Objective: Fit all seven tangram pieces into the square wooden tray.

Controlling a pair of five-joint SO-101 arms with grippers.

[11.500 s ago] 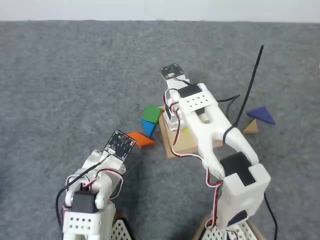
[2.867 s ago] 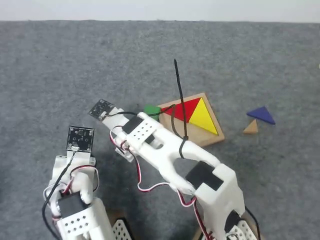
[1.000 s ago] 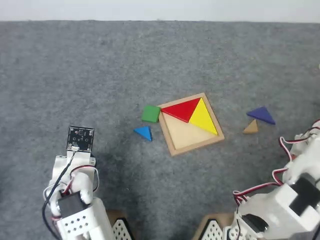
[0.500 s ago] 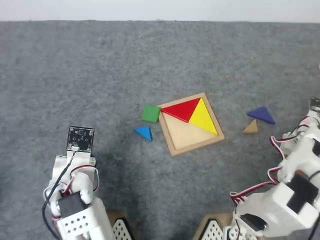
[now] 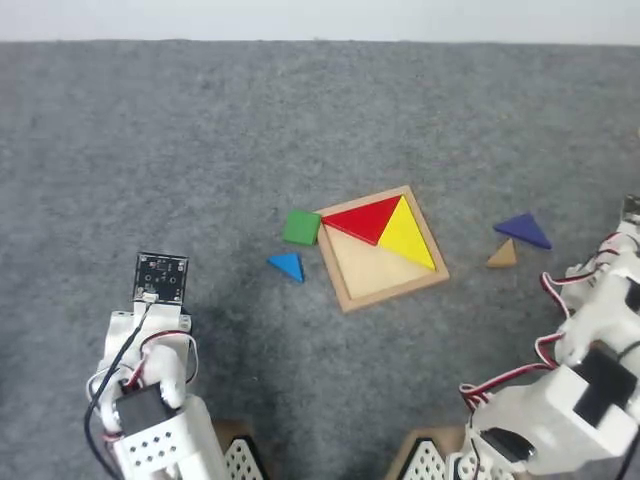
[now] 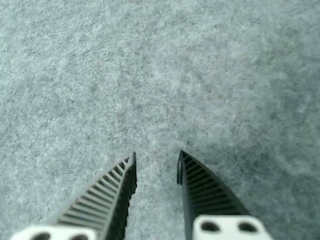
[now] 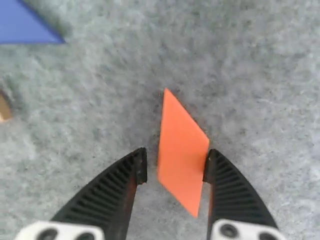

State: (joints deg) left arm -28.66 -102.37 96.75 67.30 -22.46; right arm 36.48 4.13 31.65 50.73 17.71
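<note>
Right tool (image 7: 176, 154): jaws narrow around orange piece (image 7: 182, 145), flat on table (image 5: 200, 150); one touching, the other just clear. Left tool (image 6: 157, 156): narrowly parted, holding nothing. Tray (image 5: 345, 295): well apart, half filled. Risk: uneven closing twists the piece, which slips free.

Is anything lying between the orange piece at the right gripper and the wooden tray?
Yes. The purple triangle and the small tan triangle lie on the carpet between the orange piece, flanked by the right gripper, and the tray.
</note>
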